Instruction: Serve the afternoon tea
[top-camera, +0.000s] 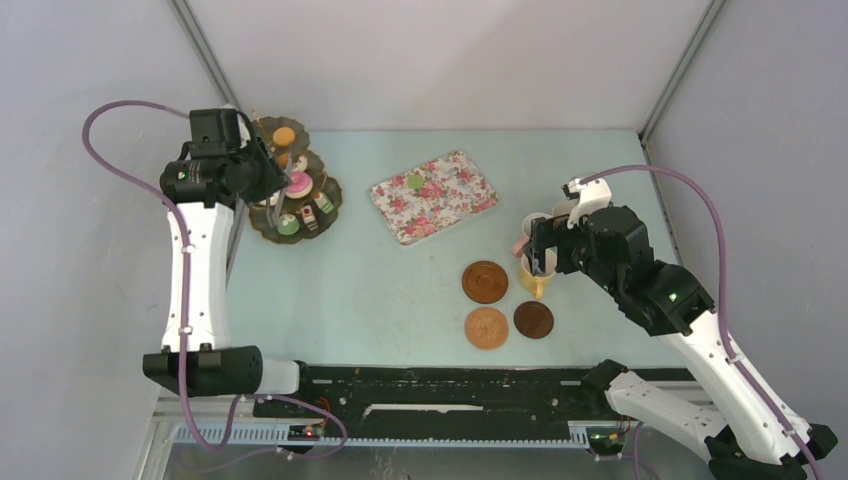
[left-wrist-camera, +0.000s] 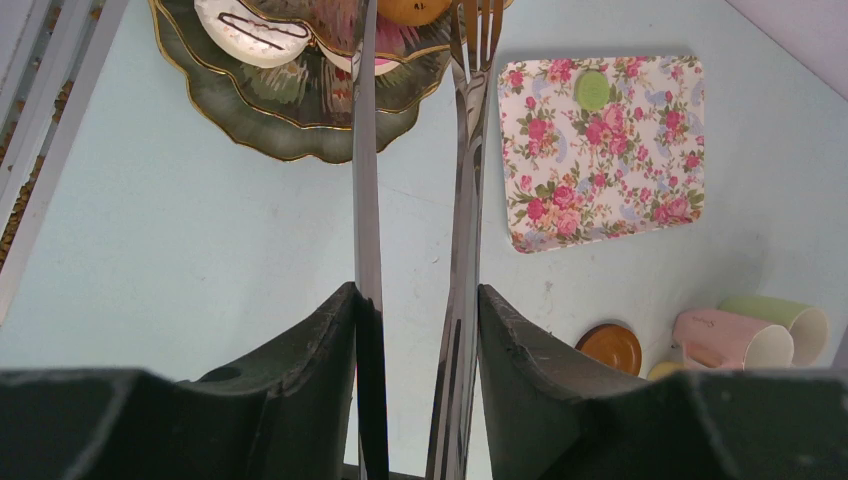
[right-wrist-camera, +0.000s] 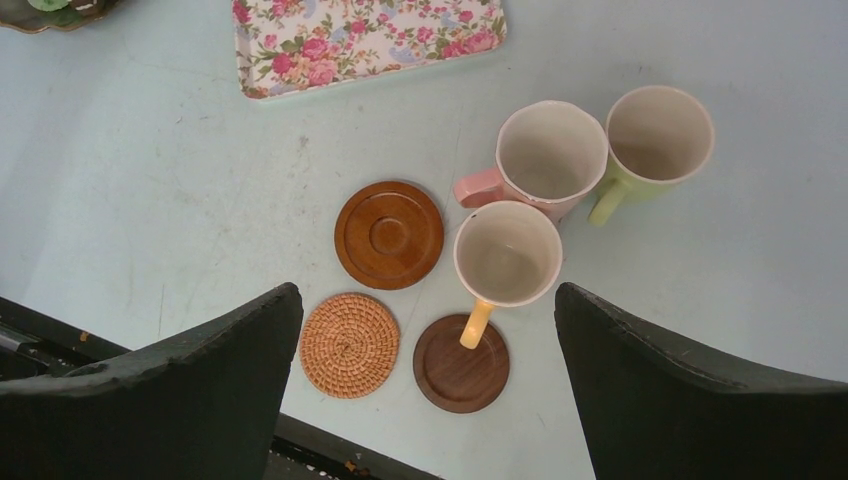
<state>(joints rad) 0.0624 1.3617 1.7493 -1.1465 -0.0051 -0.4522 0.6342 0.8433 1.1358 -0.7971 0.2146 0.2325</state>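
My left gripper (left-wrist-camera: 418, 295) is shut on the long metal tongs (left-wrist-camera: 466, 180), whose two arms stand apart. Their tips reach over the dark scalloped stand (top-camera: 268, 232) at the back left, either side of an orange macaron (left-wrist-camera: 410, 10). Pink, green and other small cakes (top-camera: 298, 183) sit on its tiers. My right gripper (right-wrist-camera: 428, 295) hangs open above the yellow mug (right-wrist-camera: 507, 255), holding nothing. The pink mug (right-wrist-camera: 545, 155) and green mug (right-wrist-camera: 655, 135) stand just behind. The yellow mug's handle overhangs the dark coaster (right-wrist-camera: 461, 365), beside a woven coaster (right-wrist-camera: 349, 345) and a wooden coaster (right-wrist-camera: 388, 235).
A flowered rectangular tray (top-camera: 434, 196) lies mid-table with one green macaron (top-camera: 415, 181) on it. Grey walls close in both sides and the back. A black rail (top-camera: 450, 385) runs along the near edge.
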